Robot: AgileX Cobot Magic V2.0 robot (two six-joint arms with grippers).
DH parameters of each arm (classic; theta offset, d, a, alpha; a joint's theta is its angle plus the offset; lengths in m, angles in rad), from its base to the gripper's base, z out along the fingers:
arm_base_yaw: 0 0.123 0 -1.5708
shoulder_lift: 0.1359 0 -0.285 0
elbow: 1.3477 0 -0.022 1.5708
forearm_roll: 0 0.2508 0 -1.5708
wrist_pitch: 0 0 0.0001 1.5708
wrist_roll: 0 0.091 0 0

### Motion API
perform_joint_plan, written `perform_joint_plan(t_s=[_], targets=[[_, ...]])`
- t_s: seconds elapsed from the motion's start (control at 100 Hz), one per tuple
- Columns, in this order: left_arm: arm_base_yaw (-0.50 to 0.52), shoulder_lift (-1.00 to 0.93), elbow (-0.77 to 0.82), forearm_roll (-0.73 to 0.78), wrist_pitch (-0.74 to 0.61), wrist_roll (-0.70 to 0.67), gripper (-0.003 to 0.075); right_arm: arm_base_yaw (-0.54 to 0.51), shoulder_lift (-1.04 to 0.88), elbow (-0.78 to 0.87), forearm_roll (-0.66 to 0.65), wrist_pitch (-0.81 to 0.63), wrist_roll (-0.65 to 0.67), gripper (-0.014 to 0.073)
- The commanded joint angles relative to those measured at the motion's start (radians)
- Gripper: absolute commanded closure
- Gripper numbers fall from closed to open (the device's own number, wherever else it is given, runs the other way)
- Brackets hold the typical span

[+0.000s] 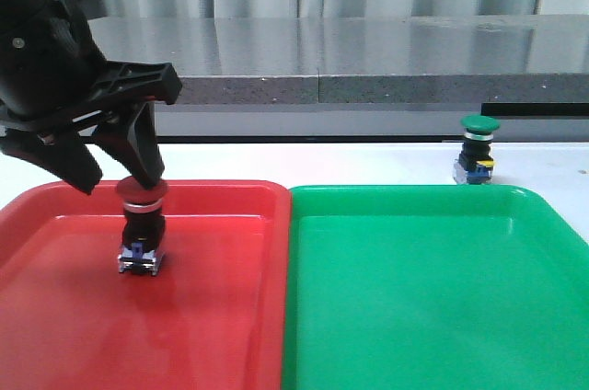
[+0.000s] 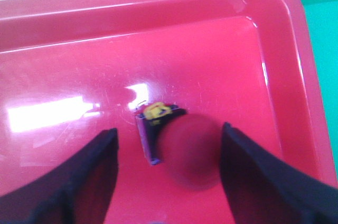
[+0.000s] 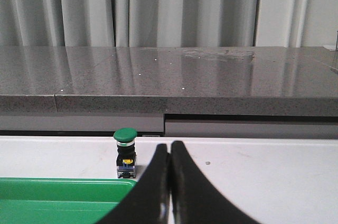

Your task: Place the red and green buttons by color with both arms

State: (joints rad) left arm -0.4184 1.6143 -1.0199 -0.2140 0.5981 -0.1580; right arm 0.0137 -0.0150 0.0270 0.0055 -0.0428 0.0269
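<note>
Left gripper (image 1: 118,174) over the red tray (image 1: 221,316), fingers spread wide. Red button (image 1: 141,224) stands upright on the tray floor, toward the tray's far edge and left of its middle. In the front view the finger tips sit level with the button's cap, one tip just in front of it; the left wrist view shows the cap (image 2: 190,152) between the two fingers (image 2: 79,182), closer to one, a clear gap on the other side. Contact cannot be told.

Green button (image 1: 478,149) upright on the white table (image 1: 368,165), just beyond the far edge of the green tray (image 1: 433,316), toward its right corner.

Right gripper (image 3: 169,152) seen only in its wrist view: fingers pressed together, nothing between them, green button (image 3: 125,152) near, off to one side, apart.
</note>
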Motion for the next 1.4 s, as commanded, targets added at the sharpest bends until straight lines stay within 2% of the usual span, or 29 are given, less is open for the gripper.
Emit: perform_joint_plan(t_s=[0.0,0.3,0.53,0.62,0.8,0.87,0.96,1.39], targets=[[-0.004,-0.035,-0.021,-0.012,-0.020,-0.007,0.0249,-0.007,-0.018,-0.019,-0.005,-0.083,-0.005,0.0657],[-0.004,-0.049,-0.025,0.001,-0.017,-0.007,0.0248,-0.007,-0.018,-0.019,-0.005,-0.083,-0.005,0.0657],[-0.004,-0.179,-0.025,0.033,-0.047,-0.007,0.0260,-0.007,-0.018,-0.019,-0.005,-0.083,-0.005,0.0657],[-0.004,-0.244,-0.025,0.065,-0.049,-0.007,0.0330,-0.007,-0.018,-0.019,-0.005,-0.083,-0.005,0.0657],[-0.004,-0.371,-0.023,0.069,-0.062,-0.007,0.0570,-0.007,-0.018,-0.019,-0.005,-0.083,-0.005,0.0657],[-0.004,-0.426,-0.006,0.070,-0.098,-0.007,0.0664,-0.007,-0.018,-0.019,-0.005,-0.083,-0.005,0.0657],[-0.004,-0.488,0.030,0.070,-0.157,-0.007,0.0742,-0.007,-0.018,-0.019,-0.005,-0.083,-0.005,0.0657],[-0.004,-0.773,0.220,0.143,-0.194,-0.007,0.0741,-0.007,-0.018,-0.019,-0.005,-0.083,-0.005,0.0657]])
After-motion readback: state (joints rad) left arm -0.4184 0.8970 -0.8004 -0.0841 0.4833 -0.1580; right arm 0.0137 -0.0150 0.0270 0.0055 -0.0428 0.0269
